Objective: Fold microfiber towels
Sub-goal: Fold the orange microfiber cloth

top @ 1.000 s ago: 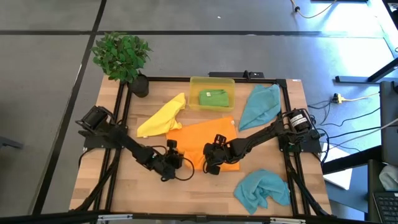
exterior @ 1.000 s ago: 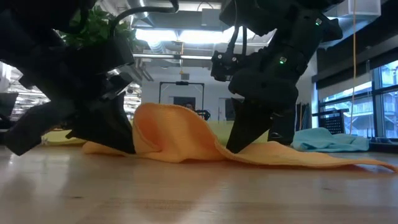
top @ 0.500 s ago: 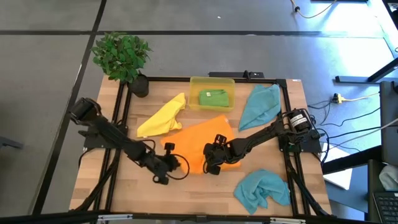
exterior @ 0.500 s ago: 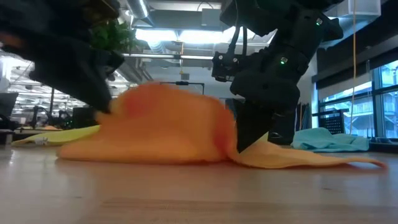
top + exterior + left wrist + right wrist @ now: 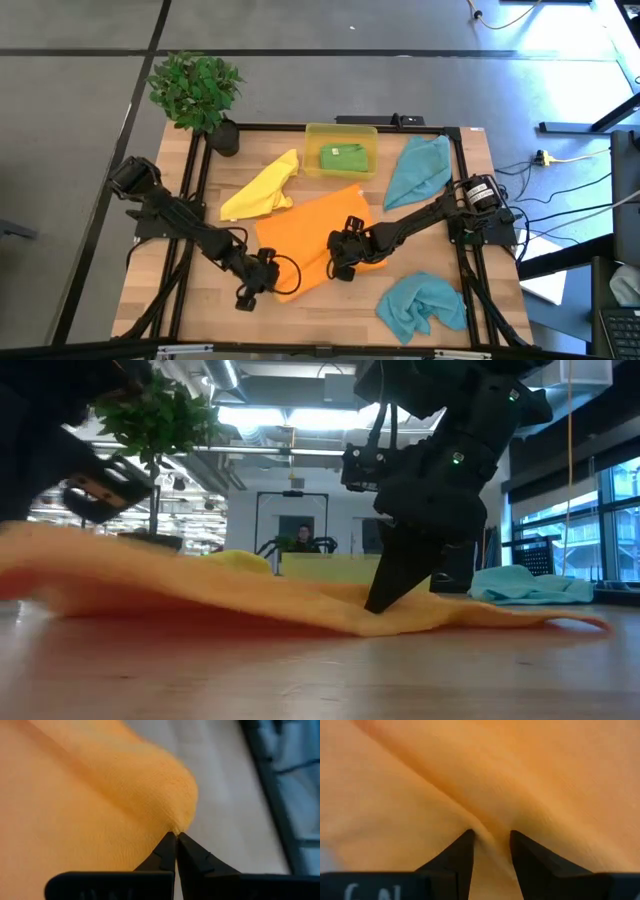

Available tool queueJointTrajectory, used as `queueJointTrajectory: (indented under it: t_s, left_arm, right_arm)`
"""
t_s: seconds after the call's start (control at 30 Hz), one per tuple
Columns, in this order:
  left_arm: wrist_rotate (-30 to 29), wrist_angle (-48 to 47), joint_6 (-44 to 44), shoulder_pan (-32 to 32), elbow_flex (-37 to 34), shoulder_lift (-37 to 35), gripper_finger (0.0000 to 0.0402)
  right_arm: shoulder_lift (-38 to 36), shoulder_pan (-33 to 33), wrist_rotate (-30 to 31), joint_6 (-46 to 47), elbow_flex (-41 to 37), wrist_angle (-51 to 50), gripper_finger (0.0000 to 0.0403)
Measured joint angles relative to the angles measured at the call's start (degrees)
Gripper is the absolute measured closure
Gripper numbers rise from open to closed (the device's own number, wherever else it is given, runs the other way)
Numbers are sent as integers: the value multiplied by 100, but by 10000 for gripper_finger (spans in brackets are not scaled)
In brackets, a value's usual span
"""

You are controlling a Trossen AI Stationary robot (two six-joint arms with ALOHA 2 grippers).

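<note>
The orange towel (image 5: 310, 235) lies spread in the middle of the table, its near left end raised (image 5: 40, 555). My left gripper (image 5: 268, 282) is shut on that end. My right gripper (image 5: 338, 268) stands on the towel's near right part, fingers parted over a ridge of cloth. A yellow towel (image 5: 260, 190) lies crumpled at the far left. A folded green towel (image 5: 342, 157) sits inside the yellow bin (image 5: 312, 150). One teal towel (image 5: 418, 170) lies at the far right and another (image 5: 422, 303) at the near right. My left gripper pinches the orange towel at its near left corner (image 5: 182, 822) between the two fingertips, where the cloth bulges in a rounded fold. That end is lifted off the table, and the cloth slopes down toward the right gripper. My right gripper, part open, has a raised ridge of the orange towel (image 5: 491, 832) between its two fingers (image 5: 465, 847). The fingers come slanting down from above (image 5: 385, 595). The cloth around them lies on the table.
A potted plant (image 5: 195, 90) stands at the far left corner. A black frame (image 5: 330, 128) runs around the table's edges. Bare wood shows along the near edge (image 5: 320, 320) between the two arms.
My left gripper has gone up and toward the table's near left with the orange towel's corner, turning as it went. The heaped, folded-over left part of the towel has spread out flat toward the left. The part under my right gripper has stayed in place.
</note>
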Motion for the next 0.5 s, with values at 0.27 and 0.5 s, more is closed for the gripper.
queueJointTrajectory:
  t_s: [0.27,0.5]
  left_arm:
    - [47,96,-269,-33,2,-4,398]
    - [-221,120,-266,30,2,-4,350]
  right_arm:
    - [0,8,-39,-2,-1,7,273]
    - [0,9,-44,-41,-1,-14,273]
